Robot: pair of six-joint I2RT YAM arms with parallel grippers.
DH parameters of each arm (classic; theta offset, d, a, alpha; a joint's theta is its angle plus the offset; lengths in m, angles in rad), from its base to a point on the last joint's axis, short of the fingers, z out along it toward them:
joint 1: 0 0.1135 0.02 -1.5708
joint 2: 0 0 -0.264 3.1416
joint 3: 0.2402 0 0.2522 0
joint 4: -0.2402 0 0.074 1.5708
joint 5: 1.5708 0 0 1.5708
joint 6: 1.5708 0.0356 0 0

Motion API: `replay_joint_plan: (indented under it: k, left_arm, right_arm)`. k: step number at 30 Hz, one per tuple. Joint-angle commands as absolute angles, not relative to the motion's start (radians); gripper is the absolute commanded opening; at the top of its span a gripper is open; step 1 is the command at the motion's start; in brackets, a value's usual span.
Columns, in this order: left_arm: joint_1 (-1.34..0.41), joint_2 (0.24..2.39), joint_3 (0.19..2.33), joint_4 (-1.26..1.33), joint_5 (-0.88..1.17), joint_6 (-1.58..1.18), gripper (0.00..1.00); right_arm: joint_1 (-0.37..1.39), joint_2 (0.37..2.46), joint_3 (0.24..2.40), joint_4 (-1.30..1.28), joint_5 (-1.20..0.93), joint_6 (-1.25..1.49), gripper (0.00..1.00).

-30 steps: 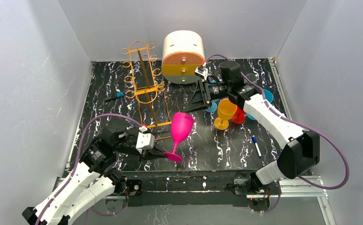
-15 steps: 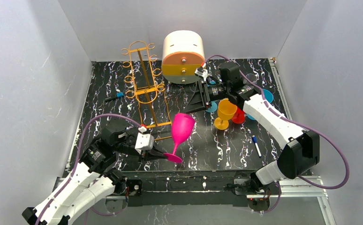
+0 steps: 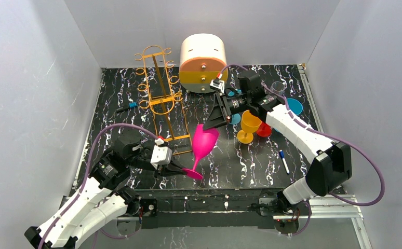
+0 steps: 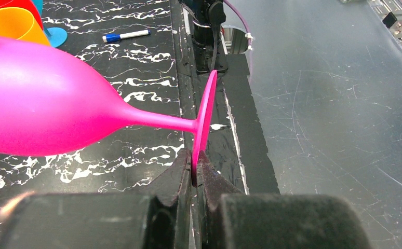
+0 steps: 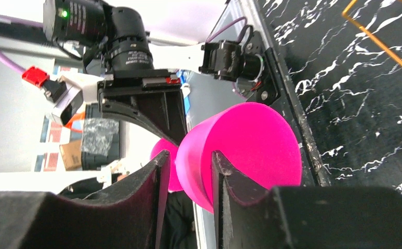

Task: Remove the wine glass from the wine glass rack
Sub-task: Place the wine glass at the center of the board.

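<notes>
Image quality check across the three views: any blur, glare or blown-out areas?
Top external: sharp, evenly lit, soft shadows only. Left wrist: fingers of the left tool blurred, too close to the lens; wine glass bowl saturated, with a paler sheen on top. Right wrist: fingers of the right tool dark and soft; room beyond the table edge washed out.

Robot lab test cell. Plain white panel walls (image 3: 32, 78) box in a black, white-veined marble-pattern tabletop (image 3: 230, 161) on the left, far and right sides. A silver aluminium frame rail (image 3: 323, 207) runs along the near edge. White-and-black left robot arm (image 3: 79, 207) and right robot arm (image 3: 297, 132) are bolted there, trailing purple cables (image 3: 367, 171). Grey scratched metal sheet (image 4: 334, 104) just beyond the near edge.
</notes>
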State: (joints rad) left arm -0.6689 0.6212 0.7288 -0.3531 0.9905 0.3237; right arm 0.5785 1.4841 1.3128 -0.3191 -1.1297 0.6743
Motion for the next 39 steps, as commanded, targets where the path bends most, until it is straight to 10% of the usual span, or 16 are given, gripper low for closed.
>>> replay_joint_plan:
  k: [1,13,25,32,39]
  left_arm:
    - [-0.665,0.615,0.76,-0.344,1.006,0.339,0.0]
    - [-0.665,0.586,0.743,-0.344,0.956,0.292,0.0]
    - [-0.666,0.523,0.726,-0.343,0.805,0.2,0.86]
    - [-0.665,0.484,0.678,-0.312,0.607,0.047,0.98]
    - [-0.665,0.389,0.585,-0.27,-0.032,-0.284,0.98]
  right_arm:
    - [0.592,1.479,1.317,-0.257,-1.255,0.691,0.37]
    - [0.592,1.481,1.233,-0.049,-1.256,0.812,0.01]
    - [0.582,1.433,1.285,-0.338,-0.936,0.513,0.01]
    - [0.581,1.276,1.195,-0.323,-0.614,0.426,0.01]
    - [0.582,1.159,1.111,-0.259,-0.473,0.409,0.01]
